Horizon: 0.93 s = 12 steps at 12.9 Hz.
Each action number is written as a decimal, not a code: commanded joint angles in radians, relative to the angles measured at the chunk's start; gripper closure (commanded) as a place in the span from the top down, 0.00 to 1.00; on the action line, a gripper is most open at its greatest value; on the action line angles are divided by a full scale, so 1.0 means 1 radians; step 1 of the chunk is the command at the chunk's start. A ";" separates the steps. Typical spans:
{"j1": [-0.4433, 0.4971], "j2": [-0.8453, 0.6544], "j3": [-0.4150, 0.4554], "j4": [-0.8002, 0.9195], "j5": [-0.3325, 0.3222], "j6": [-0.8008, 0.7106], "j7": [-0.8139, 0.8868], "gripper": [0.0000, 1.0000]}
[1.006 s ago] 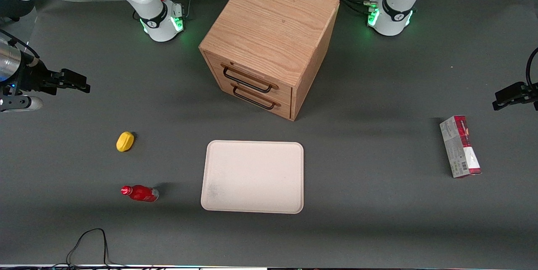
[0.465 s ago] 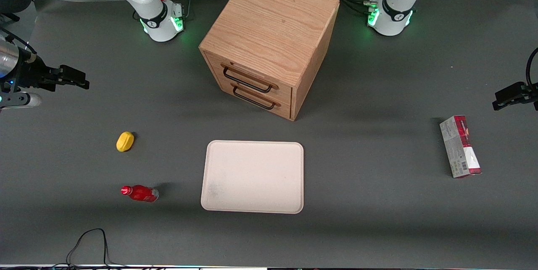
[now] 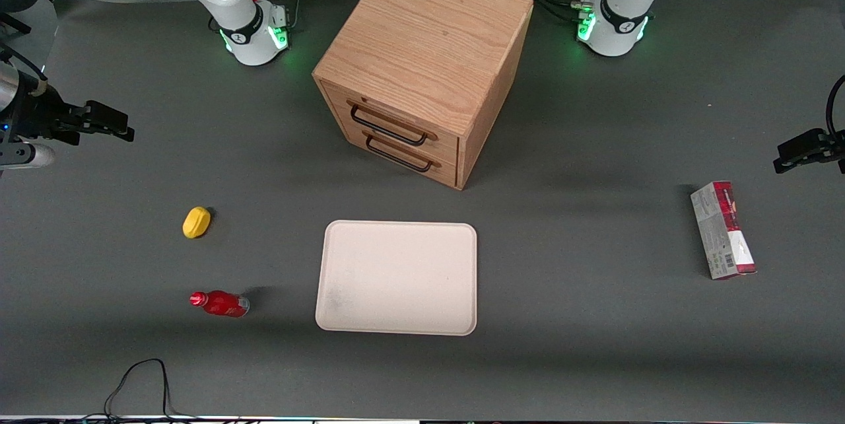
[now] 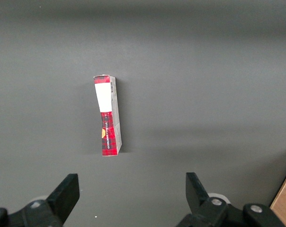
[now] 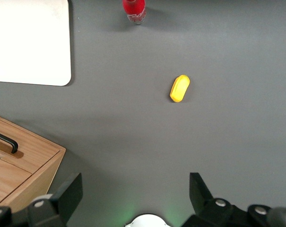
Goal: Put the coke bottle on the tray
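The bottle (image 3: 220, 303) lies on its side on the surface (image 3: 594, 345), beside the tray (image 3: 396, 277) toward the working arm's end, with a small yellow object farther from the camera. The gripper (image 3: 105, 121) hangs well apart from both, fingers spread wide, holding nothing.

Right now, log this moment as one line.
gripper: open, empty, high, far from bottle | coke bottle: lying on table beside tray | tray: holds nothing | step: approach pending
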 commanded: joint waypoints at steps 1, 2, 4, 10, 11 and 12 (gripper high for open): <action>0.004 0.099 -0.013 0.147 0.019 -0.073 -0.016 1.00; 0.002 0.128 -0.016 0.186 0.019 -0.077 -0.016 1.00; -0.002 0.221 -0.021 0.272 0.021 -0.081 -0.016 1.00; -0.088 0.602 -0.006 0.672 0.120 -0.055 -0.007 1.00; -0.093 0.616 -0.006 0.680 0.130 -0.041 -0.007 1.00; -0.093 0.618 -0.003 0.680 0.130 -0.032 -0.007 1.00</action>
